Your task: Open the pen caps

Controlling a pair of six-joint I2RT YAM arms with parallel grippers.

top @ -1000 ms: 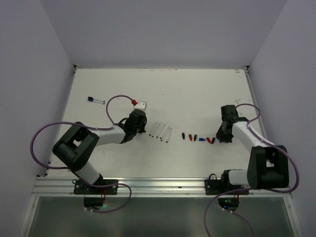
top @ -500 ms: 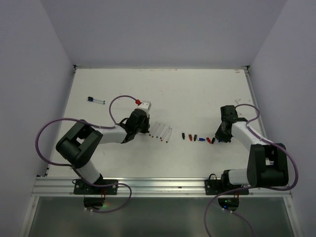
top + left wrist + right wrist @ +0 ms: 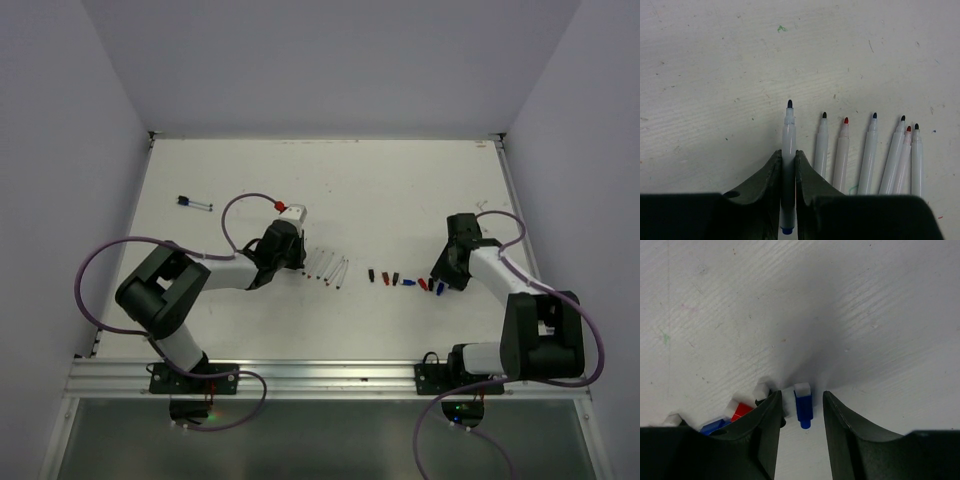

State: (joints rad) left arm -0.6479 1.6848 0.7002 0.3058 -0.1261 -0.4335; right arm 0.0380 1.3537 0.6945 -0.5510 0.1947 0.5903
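Observation:
In the left wrist view my left gripper (image 3: 788, 152) is shut on a white pen (image 3: 789, 130) with a bare dark-blue tip, its jaws tight against both sides of the barrel. That pen lies parallel to several uncapped pens (image 3: 871, 150) on its right. From above, my left gripper (image 3: 290, 262) sits at the left end of the pens (image 3: 325, 268). My right gripper (image 3: 800, 394) is open, and a blue pen cap (image 3: 803, 410) lies loose on the table between its fingers. Red (image 3: 741, 410) and blue (image 3: 715, 425) caps lie to its left. The cap row (image 3: 400, 280) ends at my right gripper (image 3: 440, 285).
Two capped pens lie at the far left of the white table (image 3: 380, 190). A white block with a red connector (image 3: 288, 211) sits just behind my left wrist, with a purple cable (image 3: 232, 205) looping from it. Walls close in on three sides.
My right jaws have opened and a blue cap now lies on the table at the right end of the cap row. The left wrist edged slightly right, then held still.

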